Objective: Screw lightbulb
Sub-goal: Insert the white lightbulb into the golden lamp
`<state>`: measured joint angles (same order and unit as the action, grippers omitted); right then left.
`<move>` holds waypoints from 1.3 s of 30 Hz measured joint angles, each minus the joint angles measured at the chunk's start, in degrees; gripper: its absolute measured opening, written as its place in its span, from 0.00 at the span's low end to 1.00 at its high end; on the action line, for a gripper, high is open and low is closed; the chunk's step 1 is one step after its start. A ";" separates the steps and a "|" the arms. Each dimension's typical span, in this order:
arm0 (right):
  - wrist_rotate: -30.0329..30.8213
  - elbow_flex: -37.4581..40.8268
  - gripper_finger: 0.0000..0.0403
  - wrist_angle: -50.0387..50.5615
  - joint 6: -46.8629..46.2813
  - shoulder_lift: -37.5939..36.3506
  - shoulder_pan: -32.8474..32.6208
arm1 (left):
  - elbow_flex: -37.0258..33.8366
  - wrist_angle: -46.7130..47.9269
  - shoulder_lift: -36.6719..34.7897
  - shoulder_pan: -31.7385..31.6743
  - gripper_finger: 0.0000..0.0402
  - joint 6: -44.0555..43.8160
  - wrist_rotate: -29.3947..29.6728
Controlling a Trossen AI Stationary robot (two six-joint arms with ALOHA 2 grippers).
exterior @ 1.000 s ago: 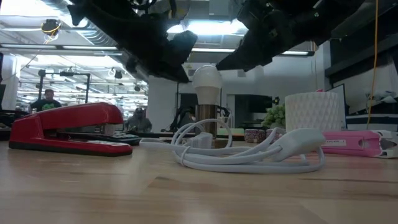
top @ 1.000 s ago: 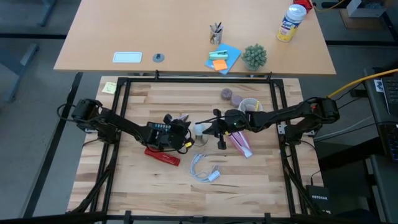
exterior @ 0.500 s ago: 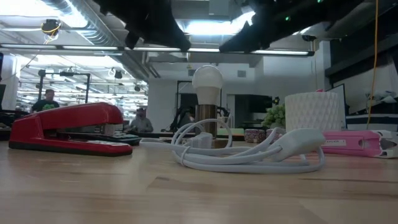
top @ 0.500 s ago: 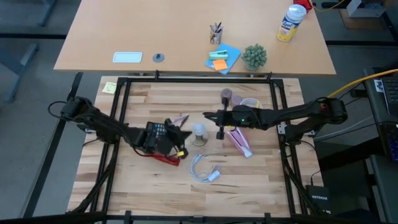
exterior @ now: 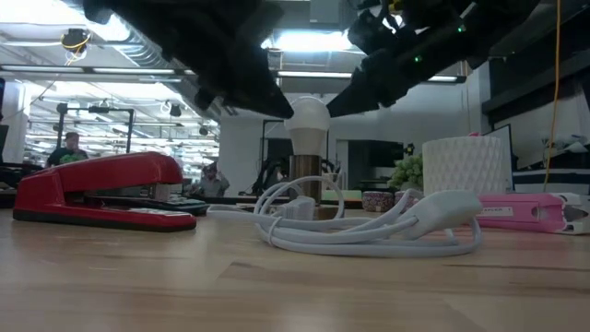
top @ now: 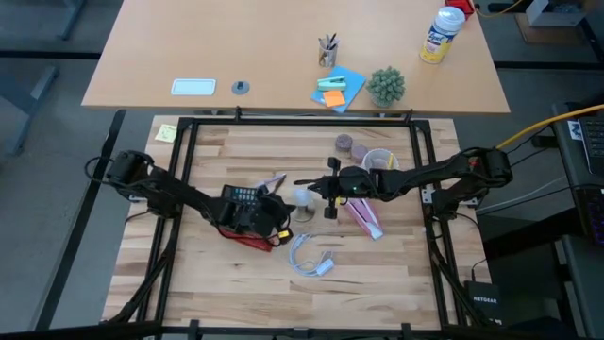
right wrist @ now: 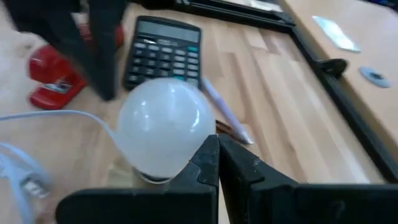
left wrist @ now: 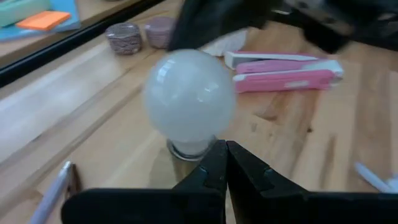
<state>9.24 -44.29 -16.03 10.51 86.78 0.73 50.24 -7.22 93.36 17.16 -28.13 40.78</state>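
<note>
The white lightbulb (exterior: 307, 117) stands upright, its screw end down in a dark socket (exterior: 305, 180) at the table's middle; it also shows in the high view (top: 302, 198). My left gripper (left wrist: 225, 154) is shut, its tips close to the bulb's round side on the bulb's left-near side (top: 280, 210). My right gripper (right wrist: 217, 148) is shut, its tips close to the bulb's round side (right wrist: 165, 124), coming from the table's right (top: 319, 194). My left gripper's shut tips stand right at the bulb's round side; I cannot tell whether they touch it. My right gripper's shut tips stand right at the bulb's round side; I cannot tell whether they touch it.
A red stapler (top: 247, 238) and a calculator (top: 243, 196) lie under the left arm. A coiled white cable (top: 310, 255) lies near the bulb's front. A pink object (top: 363, 215) and a white cup (top: 379, 161) are at the right.
Both grippers first drew away from the bulb and rose, the left toward the near left, the right toward the far right. Both have since come back down close to the bulb. The bulb has stayed upright in its socket.
</note>
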 joint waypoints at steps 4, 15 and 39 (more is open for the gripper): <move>-2.57 0.00 0.02 0.18 -1.69 0.00 0.00 | 0.00 0.75 0.18 -0.97 0.00 -0.58 2.41; -5.53 -0.04 0.02 3.23 -6.02 -0.15 -1.06 | -0.01 3.92 0.14 -3.03 0.00 -3.46 5.47; 9.28 0.02 0.02 -1.11 6.48 -9.01 -7.07 | 0.00 3.35 -12.35 -2.84 0.00 10.14 11.04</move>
<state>18.52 -44.27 -17.15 16.99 77.77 -6.34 50.24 -3.87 81.01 14.32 -17.98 51.82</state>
